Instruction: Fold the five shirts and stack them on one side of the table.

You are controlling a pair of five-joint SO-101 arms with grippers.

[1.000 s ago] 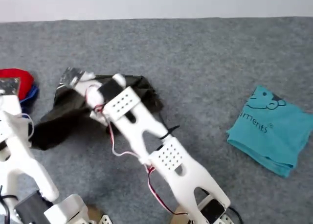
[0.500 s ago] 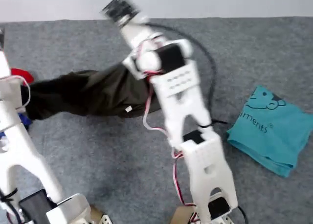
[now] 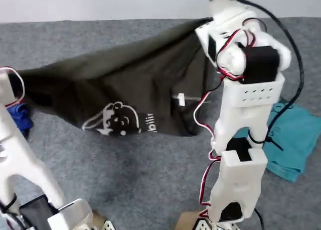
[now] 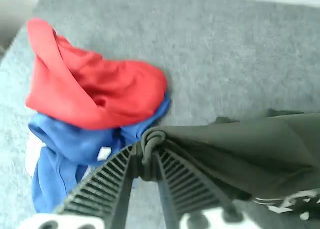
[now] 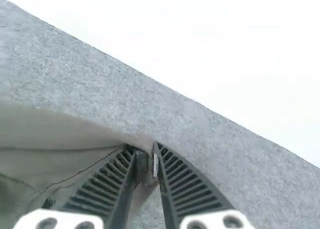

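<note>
Left claw (image 4: 145, 156), right claw (image 5: 145, 161) pinch dark shirt (image 3: 125, 84) above grey table (image 3: 150, 185).

surface: grey felt-like covering (image 3: 135, 185), reaching from left to right and near to far | backdrop: plain white wall (image 3: 100, 4) meeting the covering along its far edge in a straight line | near edge: tan patch (image 3: 103, 223) left of centre, second tan patch (image 3: 186, 222) right of centre

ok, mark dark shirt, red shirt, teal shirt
dark shirt (image 3: 130, 84), high view, middle of the cloth
red shirt (image 4: 100, 84), left wrist view, its middle
teal shirt (image 3: 296, 139), high view, its visible middle
</note>
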